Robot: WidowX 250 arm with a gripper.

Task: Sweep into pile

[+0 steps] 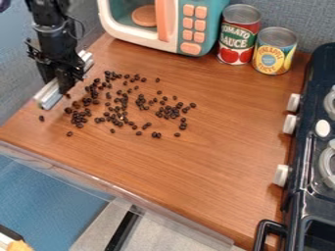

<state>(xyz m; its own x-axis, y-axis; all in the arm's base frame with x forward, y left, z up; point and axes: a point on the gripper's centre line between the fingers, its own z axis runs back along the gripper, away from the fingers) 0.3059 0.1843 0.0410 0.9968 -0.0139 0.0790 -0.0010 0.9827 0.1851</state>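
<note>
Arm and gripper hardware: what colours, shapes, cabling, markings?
The arm is black, built from chunky, angular segments. A thin dark cable loops out at its side. The gripper is black too, narrower toward the bottom, with an uneven, knobbly outline at its upper part. I can't make out any markings.

I'm working off one fixed cam here, set up high past the counter's near edge (118, 189) and looking down at a slant across the wooden counter (216, 152). It faces the toy microwave (171, 27) and wall at the back, with the stove (307, 152) cut off along the right. Pretty close in: I can pick out single dark beans (168, 112), yet most of the countertop fits.
</note>
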